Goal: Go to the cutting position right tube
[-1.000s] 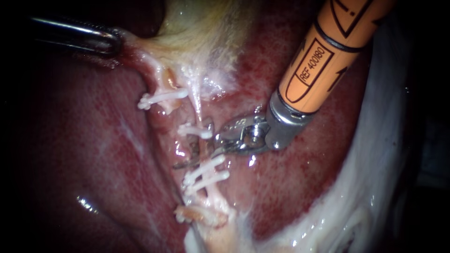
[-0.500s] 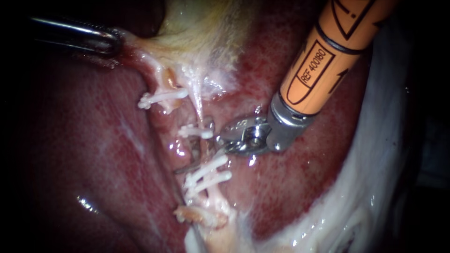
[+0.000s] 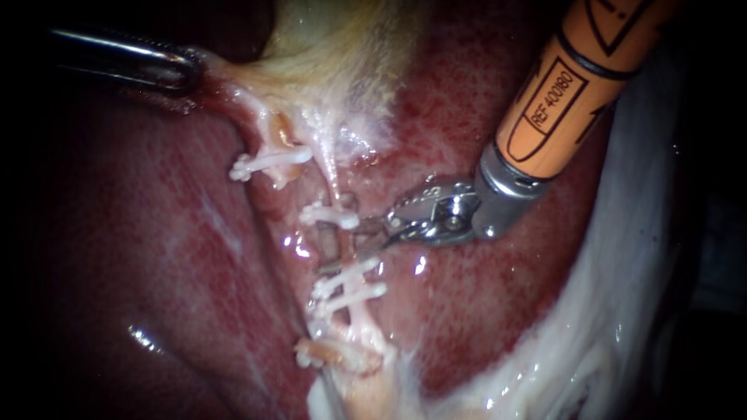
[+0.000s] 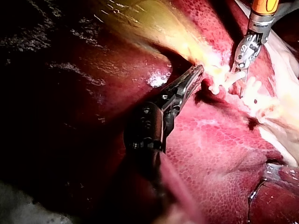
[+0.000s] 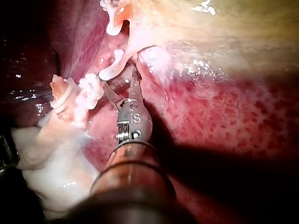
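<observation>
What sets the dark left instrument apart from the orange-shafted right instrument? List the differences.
The dark metal left instrument is dark throughout; the orange-shafted right instrument ends in bright silver metal. The left instrument is shut on the yellowish gallbladder; the right instrument stands open astride the pale right tube, between white plastic clips. Both are slender and lie over the red liver.

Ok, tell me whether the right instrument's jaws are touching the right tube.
Cannot tell. In the endoscope view the right instrument holds open jaws astride the right tube, but no view shows contact or a gap plainly.
</observation>
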Controlling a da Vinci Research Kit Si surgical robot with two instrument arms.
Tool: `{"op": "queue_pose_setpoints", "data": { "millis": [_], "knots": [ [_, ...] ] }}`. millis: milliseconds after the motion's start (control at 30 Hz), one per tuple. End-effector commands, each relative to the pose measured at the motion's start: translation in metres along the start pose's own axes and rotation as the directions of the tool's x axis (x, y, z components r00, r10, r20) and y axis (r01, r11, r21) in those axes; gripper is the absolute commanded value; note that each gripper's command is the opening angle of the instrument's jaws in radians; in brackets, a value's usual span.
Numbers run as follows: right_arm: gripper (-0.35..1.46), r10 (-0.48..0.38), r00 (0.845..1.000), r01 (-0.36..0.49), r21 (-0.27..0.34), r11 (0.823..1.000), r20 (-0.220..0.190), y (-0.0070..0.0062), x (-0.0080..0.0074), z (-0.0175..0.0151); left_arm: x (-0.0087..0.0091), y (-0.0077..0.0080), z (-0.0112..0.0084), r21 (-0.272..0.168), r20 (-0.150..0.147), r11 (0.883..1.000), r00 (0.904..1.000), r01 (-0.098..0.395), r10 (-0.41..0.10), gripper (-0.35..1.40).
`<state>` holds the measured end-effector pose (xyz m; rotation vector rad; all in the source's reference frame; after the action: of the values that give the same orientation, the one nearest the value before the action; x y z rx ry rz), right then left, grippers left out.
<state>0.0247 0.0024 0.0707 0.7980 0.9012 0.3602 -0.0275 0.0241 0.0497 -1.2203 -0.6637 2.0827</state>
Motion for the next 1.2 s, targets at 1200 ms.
{"op": "queue_pose_setpoints", "data": {
  "millis": [1200],
  "knots": [
    [1.42,0.094,0.995,-0.096,0.189,0.977,0.021,-0.004,0.0008,-0.0039,-0.0001,-0.0001,-0.0001,0.002,-0.001,1.0,1.0,0.0,0.0,-0.35]
  ]
}}
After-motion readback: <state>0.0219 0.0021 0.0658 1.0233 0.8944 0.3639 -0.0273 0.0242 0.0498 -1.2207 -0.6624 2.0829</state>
